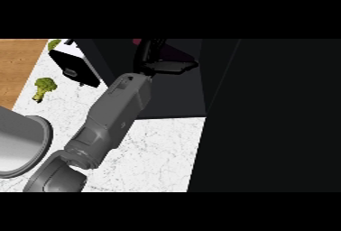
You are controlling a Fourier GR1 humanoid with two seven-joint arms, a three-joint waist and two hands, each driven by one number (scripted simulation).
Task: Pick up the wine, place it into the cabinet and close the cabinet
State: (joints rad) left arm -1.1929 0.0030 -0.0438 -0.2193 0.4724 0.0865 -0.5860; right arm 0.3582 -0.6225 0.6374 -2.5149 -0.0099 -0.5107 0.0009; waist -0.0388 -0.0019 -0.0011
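My left hand [166, 66] reaches up from the lower left, inside the dark open cabinet [170, 97]. Its black fingers [149, 48] are spread open in front of the wine bottle [178, 54], of which only dark red patches show between and beside the fingers. The grey forearm [117, 113] crosses the white marble counter [160, 153] towards the cabinet. A large black panel, the cabinet's open door [266, 117], fills the right side of the view. My right hand is not visible.
A broccoli floret [44, 87] lies on the counter at the left. A black and white box-like thing [72, 63] stands beside the cabinet. A big grey rounded object [20, 142] sits at the left edge. Wooden surface [16, 67] shows top left.
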